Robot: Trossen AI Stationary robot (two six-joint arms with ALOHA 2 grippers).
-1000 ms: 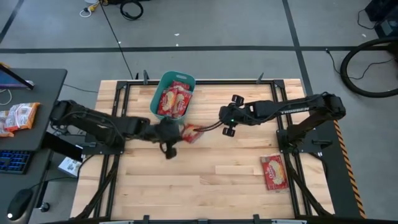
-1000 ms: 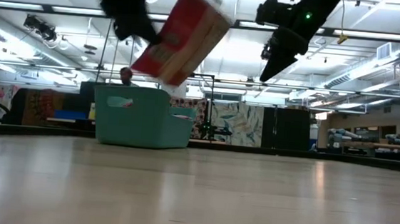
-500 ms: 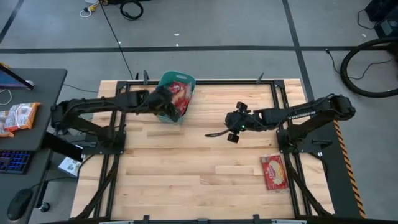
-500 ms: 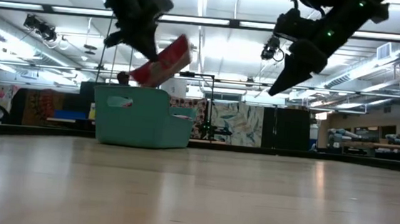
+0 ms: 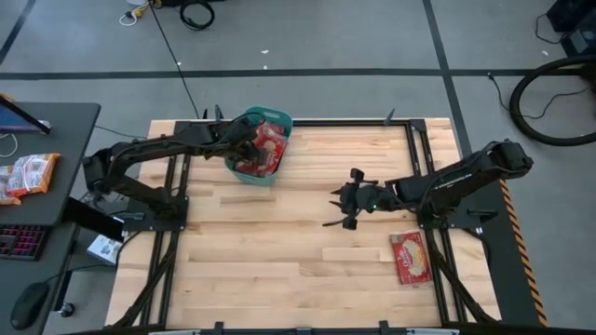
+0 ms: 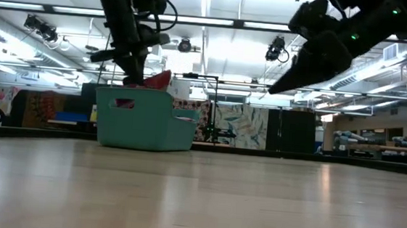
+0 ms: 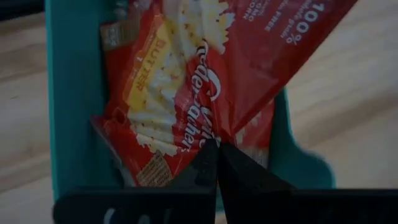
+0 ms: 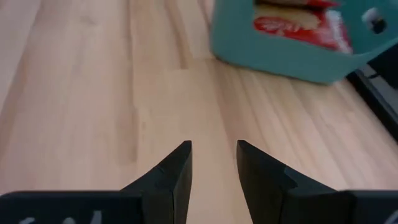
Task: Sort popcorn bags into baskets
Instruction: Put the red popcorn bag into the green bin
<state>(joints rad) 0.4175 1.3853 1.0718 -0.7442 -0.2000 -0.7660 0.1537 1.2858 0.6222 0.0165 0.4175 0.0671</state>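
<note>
My left gripper [image 5: 248,149] hangs over the teal basket [image 5: 237,166] at the table's far edge, shut on a red popcorn bag [image 7: 267,56]. Several more red bags [image 7: 146,106] lie flat inside the basket. In the low view the left gripper [image 6: 137,74] reaches the basket's rim [image 6: 147,91], and a red tip of the bag [image 6: 159,79] shows above it. My right gripper [image 5: 335,216] is open and holds nothing, above the table's middle, with its fingers apart [image 8: 213,155]. One more popcorn bag [image 5: 411,257] lies flat on the table by the right arm's base. My left gripper pinches the red popcorn bag between its two fingers at a narrow corner of the packet [image 7: 225,132]. The fingers come from above, pointing down into the basket. The bag spreads out tilted beyond the fingertips, over the bags lying in the basket.
Orange-and-white packets [image 5: 28,175] lie on the side desk left of the table, beside a keyboard [image 5: 20,240]. Black frame rails [image 5: 307,122] run along the table's far edge and sides. Bare wood [image 5: 279,261] stretches between the basket and the near edge.
My left gripper has carried the bag from the table's middle toward the far edge, then down into the basket; the bag now sits mostly below the rim. My right gripper has drawn back toward the table's near edge and come lower.
</note>
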